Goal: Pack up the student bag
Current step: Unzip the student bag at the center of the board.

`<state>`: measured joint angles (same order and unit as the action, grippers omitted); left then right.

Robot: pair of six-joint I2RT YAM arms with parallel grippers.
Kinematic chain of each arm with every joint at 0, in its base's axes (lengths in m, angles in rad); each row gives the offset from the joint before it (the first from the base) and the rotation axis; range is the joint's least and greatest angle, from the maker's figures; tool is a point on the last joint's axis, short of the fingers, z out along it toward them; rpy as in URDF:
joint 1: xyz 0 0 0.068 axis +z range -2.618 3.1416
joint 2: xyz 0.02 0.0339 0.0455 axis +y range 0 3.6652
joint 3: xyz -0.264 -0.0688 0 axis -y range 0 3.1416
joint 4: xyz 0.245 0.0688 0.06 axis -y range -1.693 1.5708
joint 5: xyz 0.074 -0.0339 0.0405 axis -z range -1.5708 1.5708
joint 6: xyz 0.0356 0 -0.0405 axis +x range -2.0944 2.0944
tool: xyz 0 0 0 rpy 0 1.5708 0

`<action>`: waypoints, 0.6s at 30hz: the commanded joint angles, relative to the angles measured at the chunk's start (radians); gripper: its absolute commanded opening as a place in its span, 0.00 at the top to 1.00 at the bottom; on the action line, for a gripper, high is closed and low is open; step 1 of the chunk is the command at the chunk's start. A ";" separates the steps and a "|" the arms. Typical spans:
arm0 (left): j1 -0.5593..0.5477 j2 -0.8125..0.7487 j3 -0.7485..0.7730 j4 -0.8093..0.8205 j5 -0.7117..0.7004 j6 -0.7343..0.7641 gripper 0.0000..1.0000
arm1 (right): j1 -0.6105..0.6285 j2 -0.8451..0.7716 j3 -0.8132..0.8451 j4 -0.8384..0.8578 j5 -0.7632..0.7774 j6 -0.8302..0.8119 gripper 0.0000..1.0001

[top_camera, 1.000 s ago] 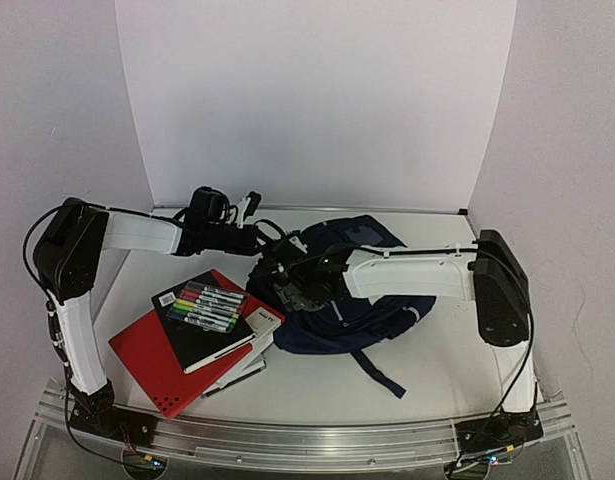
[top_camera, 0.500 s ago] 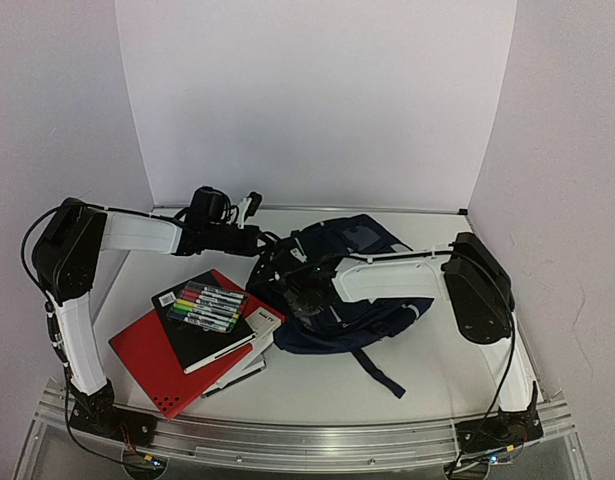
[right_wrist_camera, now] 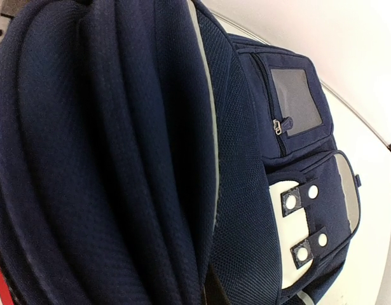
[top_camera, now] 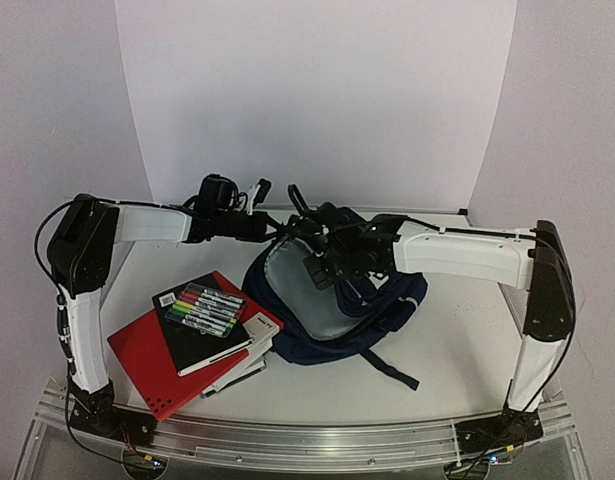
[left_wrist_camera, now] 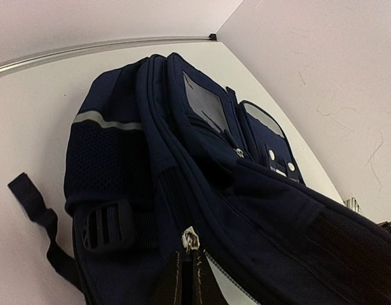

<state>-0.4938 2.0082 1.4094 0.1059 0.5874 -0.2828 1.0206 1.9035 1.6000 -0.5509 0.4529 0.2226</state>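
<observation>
Find the notebook and markers at near left; the bag lies mid-table just beside them, mouth open, grey lining showing. At its far rim, the left gripper is pinched tight on the zipper pull. The right gripper clamps the rim alongside.

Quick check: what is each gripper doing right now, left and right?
Left gripper: closed, pinching the zipper pull of the dark navy fabric backpack.
Right gripper: closed, apparently gripping the same backpack's rim on the other side.
</observation>
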 commanded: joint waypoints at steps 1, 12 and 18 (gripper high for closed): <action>0.041 0.081 0.091 0.005 -0.023 -0.004 1.00 | 0.021 -0.139 0.021 0.068 -0.076 -0.004 1.00; 0.042 0.185 0.214 0.004 0.031 -0.009 0.98 | 0.020 -0.161 0.054 0.050 -0.102 0.040 1.00; 0.041 0.146 0.201 0.021 0.004 -0.013 0.84 | -0.018 -0.162 0.045 0.023 -0.053 0.099 1.00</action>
<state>-0.4816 2.1803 1.5837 0.0959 0.6827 -0.2893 1.0121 1.8575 1.5936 -0.5918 0.3759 0.2697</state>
